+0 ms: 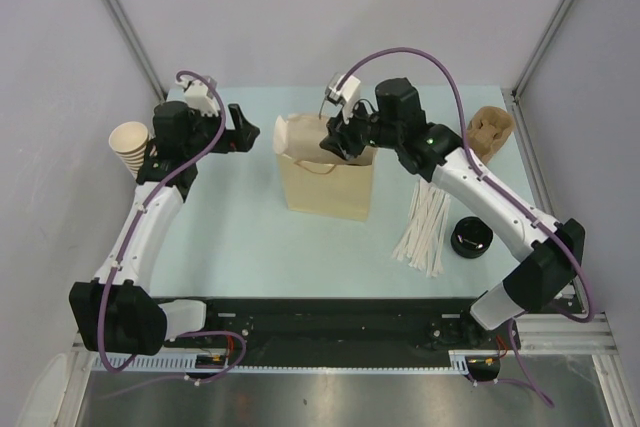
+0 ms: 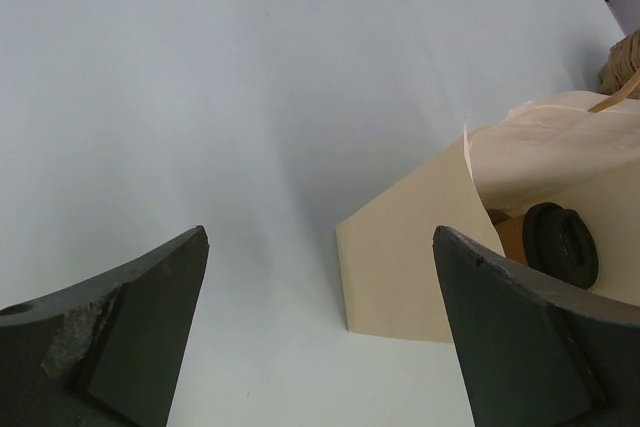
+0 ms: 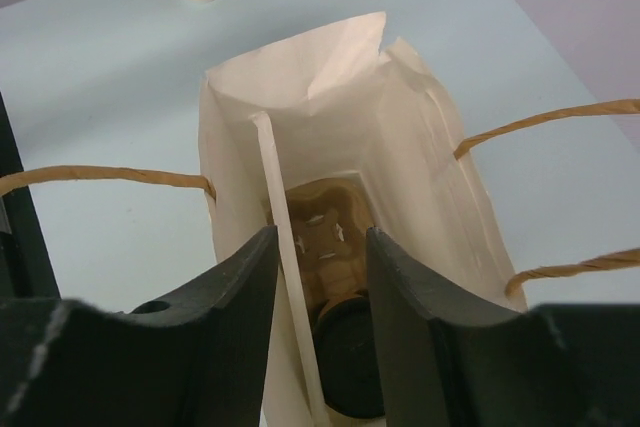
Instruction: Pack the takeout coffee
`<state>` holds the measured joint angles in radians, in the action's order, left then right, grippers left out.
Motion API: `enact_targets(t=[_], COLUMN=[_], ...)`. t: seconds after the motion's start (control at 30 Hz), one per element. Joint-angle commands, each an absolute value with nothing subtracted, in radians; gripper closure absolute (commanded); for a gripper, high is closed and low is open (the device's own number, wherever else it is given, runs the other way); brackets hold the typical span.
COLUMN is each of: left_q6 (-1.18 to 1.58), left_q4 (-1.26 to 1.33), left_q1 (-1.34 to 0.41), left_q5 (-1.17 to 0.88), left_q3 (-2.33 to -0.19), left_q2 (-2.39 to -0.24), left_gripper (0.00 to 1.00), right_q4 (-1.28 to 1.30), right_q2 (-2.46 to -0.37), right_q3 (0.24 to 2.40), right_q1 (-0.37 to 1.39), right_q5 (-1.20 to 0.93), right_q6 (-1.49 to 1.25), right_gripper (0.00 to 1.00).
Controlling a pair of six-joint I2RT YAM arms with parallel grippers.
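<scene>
Right gripper (image 1: 335, 142) poised over mouth of paper bag (image 1: 325, 192), jaws narrowly parted, nothing gripped; wrapped straw (image 3: 285, 247) seen upright between them. Carrier tray (image 3: 325, 227) and black-lidded cup (image 3: 350, 362) seated straight below, at bag bottom. Left gripper (image 1: 245, 129) spread wide, empty, just left of bag. Bag walls close on both sides; free room judged upward only.

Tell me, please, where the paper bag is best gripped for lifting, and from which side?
Probably by a twisted paper handle, coming down from above: the paper bag stands upright with its mouth open, and the handles loop out from the rim on either side. Its thin walls would likely crumple under a side pinch.
</scene>
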<state>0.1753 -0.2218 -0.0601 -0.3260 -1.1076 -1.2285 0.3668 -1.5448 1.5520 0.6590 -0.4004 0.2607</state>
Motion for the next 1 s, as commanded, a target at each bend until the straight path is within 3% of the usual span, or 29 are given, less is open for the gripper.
enact_targets(t=[0.0, 0.07, 0.23, 0.47, 0.67, 0.87, 0.97], left_q6=[0.158, 0.144, 0.109, 0.061, 0.021, -0.066, -0.110], left_q4=[-0.248, -0.268, -0.325, -0.474, -0.679, -0.770, -0.775], left_q1=[-0.051, -0.051, -0.051, -0.051, -0.051, -0.051, -0.051], left_q5=[-0.341, -0.342, -0.347, -0.342, -0.310, -0.327, -0.311], left_q3=[-1.144, -1.160, -1.204, -1.353, -1.529, -1.476, -1.341], left_q2=[-1.215, -1.216, -1.215, -1.287, -1.390, -1.411, -1.368], left_gripper=[0.01, 0.01, 0.00, 0.01, 0.00, 0.01, 0.00], right_q4=[0.345, 0.341, 0.313, 0.291, 0.334, 0.454, 0.541], right_q2=[-1.476, -1.476, -1.491, -1.468, -1.398, -1.289, -1.233], right_q3=[1.583, 1.609, 1.736, 1.798, 1.695, 1.498, 1.425], right_q1=[0.653, 0.652, 0.635, 0.549, 0.370, 0.166, 0.118], right_q5=[-0.384, -0.362, -0.302, -0.209, -0.187, -0.207, -0.227], right_q6=[0.255, 0.253, 0.215, 0.101, -0.014, -0.084, -0.080], right_gripper=[0.50, 0.49, 0.31, 0.00, 0.01, 0.00, 0.00])
